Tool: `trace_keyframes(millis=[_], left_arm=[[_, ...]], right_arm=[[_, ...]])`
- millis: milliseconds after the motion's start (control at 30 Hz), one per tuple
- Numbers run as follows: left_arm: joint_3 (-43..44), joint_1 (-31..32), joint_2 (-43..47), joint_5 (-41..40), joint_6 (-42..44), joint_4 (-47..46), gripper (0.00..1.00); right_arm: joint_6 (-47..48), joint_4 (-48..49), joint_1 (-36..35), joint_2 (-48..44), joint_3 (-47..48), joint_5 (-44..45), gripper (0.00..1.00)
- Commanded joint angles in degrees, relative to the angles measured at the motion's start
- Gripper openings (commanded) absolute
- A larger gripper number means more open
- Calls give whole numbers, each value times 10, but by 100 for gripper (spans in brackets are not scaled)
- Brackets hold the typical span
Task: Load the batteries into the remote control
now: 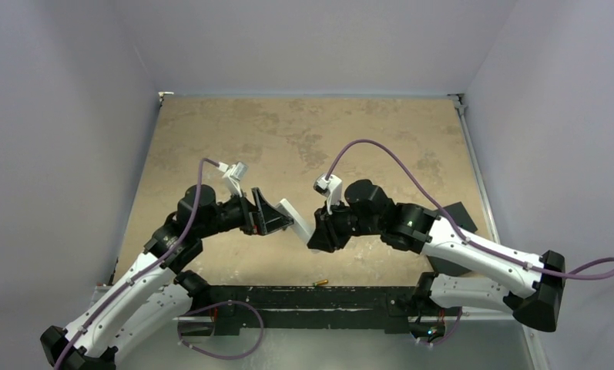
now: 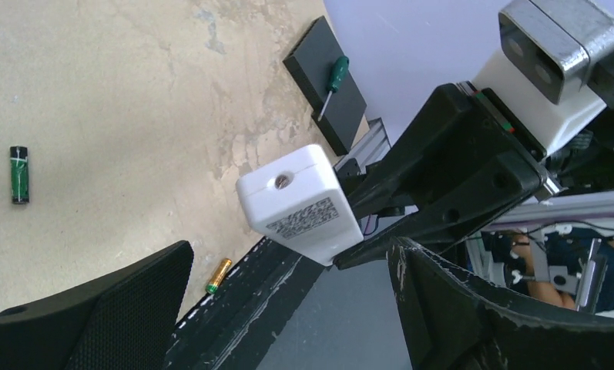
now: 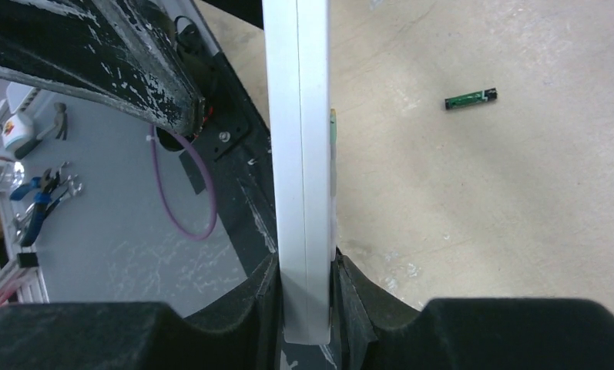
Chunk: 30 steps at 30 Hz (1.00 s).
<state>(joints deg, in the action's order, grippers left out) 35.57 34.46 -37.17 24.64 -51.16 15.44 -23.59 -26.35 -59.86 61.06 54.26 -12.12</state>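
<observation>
The white remote control hangs tilted above the table, and my right gripper is shut on one end of it. Its free end, with a code label, points toward my left gripper, whose jaws stand wide open and apart from it. From above, the remote control bridges the left gripper and the right gripper. A dark green battery lies on the table. It also shows in the right wrist view as a dark battery. The gold battery lies by the near edge, as the top view's gold battery shows.
A black flat pad lies at the table's right side with a green-handled screwdriver on it. A black rail runs along the near table edge. Grey walls enclose the table on three sides.
</observation>
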Motion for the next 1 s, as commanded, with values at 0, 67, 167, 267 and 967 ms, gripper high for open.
trace_keyframes(millis=[0,67,167,267,967], left_arm=[[38,-3,-11,59,55,-15,98],[51,-3,-15,71,71,-5,98],[66,-3,-24,96,91,8,98],[77,-3,-27,129,103,5,98],[67,-3,-18,286,166,14,73]], right_arm=[[34,2,20,-21,0,-90,0],[40,4,25,-27,-3,-115,0],[46,9,30,-33,-9,-156,0],[48,11,35,-29,-12,-189,0],[40,94,61,15,-26,-399,0]])
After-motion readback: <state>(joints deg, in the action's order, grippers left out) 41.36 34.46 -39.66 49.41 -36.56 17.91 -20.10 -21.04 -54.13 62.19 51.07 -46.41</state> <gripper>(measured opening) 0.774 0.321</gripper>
